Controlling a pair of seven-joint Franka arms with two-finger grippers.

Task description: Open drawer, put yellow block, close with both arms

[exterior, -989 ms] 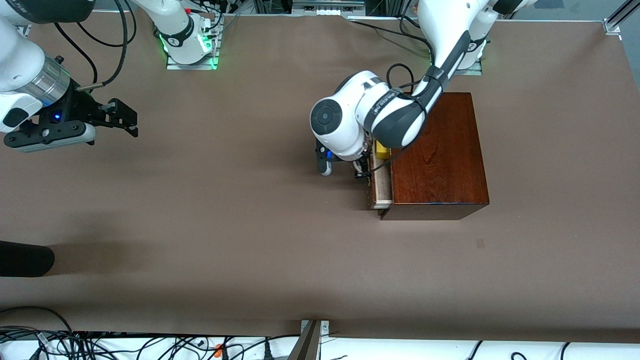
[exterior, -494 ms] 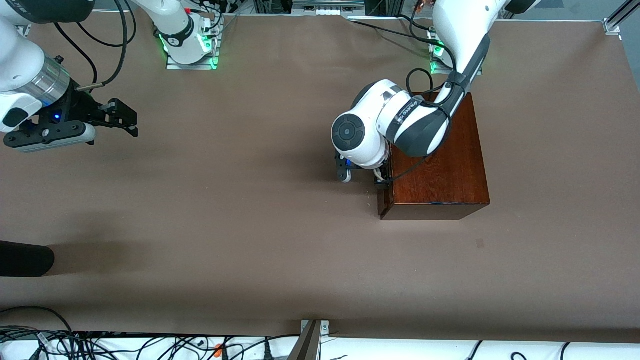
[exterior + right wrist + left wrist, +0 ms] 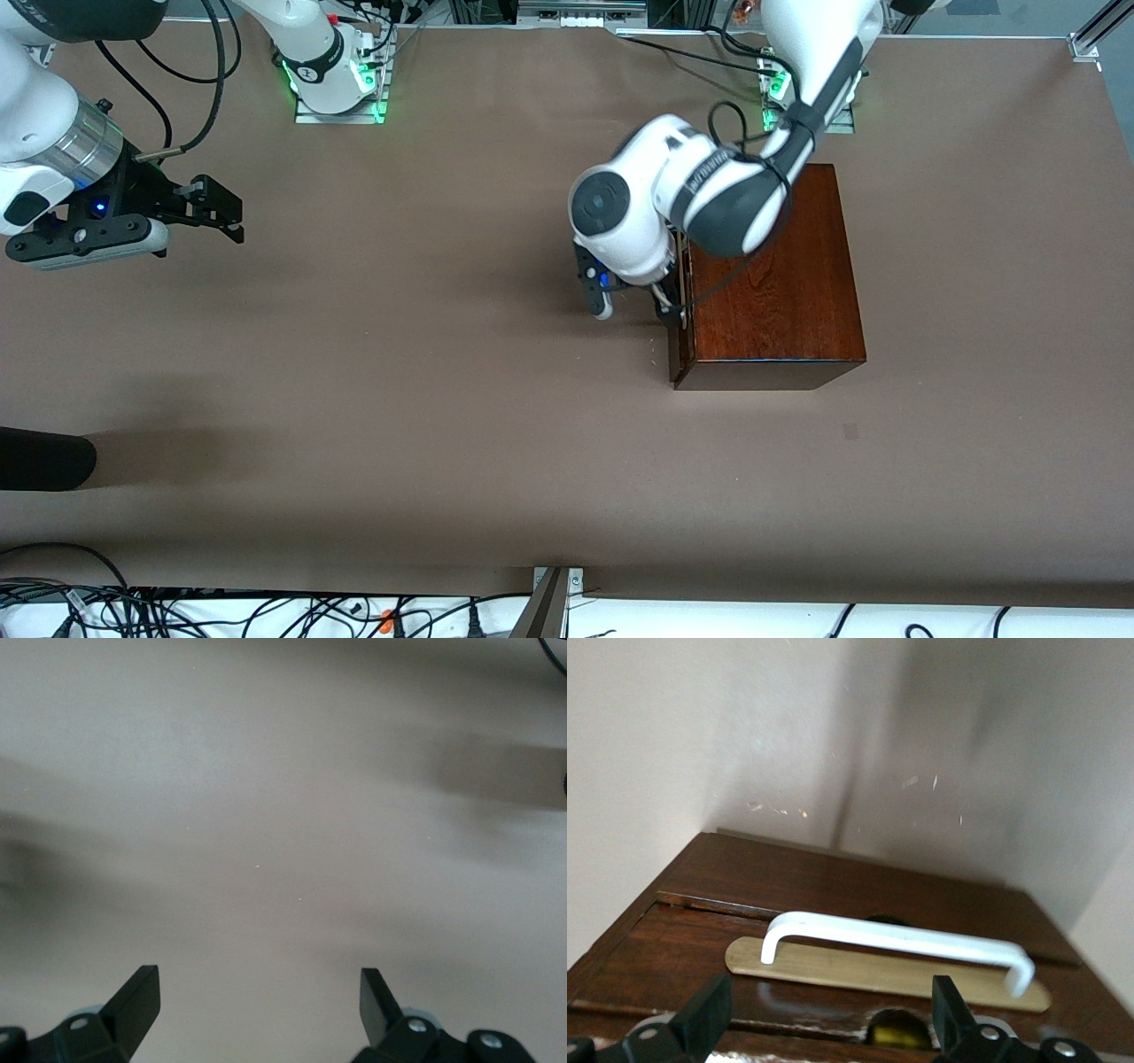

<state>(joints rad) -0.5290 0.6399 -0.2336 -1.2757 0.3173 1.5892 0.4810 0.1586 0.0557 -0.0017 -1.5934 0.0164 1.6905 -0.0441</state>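
Observation:
The reddish-brown wooden box [image 3: 780, 275] stands toward the left arm's end of the table. Its drawer [image 3: 680, 350] is pushed in flush. In the left wrist view the dark drawer front [image 3: 682, 943] and its white handle [image 3: 895, 939] fill the lower part. My left gripper [image 3: 663, 308] is open and empty in front of the drawer, its jaws wide apart [image 3: 828, 1028], touching nothing. A yellowish patch [image 3: 899, 1028] shows in a small round notch; I cannot tell whether it is the yellow block, which is hidden elsewhere. My right gripper [image 3: 217, 211] waits open and empty over bare table [image 3: 257, 1001].
A dark rounded object [image 3: 44, 459] lies at the table edge at the right arm's end. Cables [image 3: 177, 611] run along the edge nearest the front camera. The arm bases [image 3: 337, 84] stand at the edge farthest from the front camera.
The drawer was partly open with the yellow block in it and is now shut. My left gripper pushed it in, then drew back a little. The right arm has not moved.

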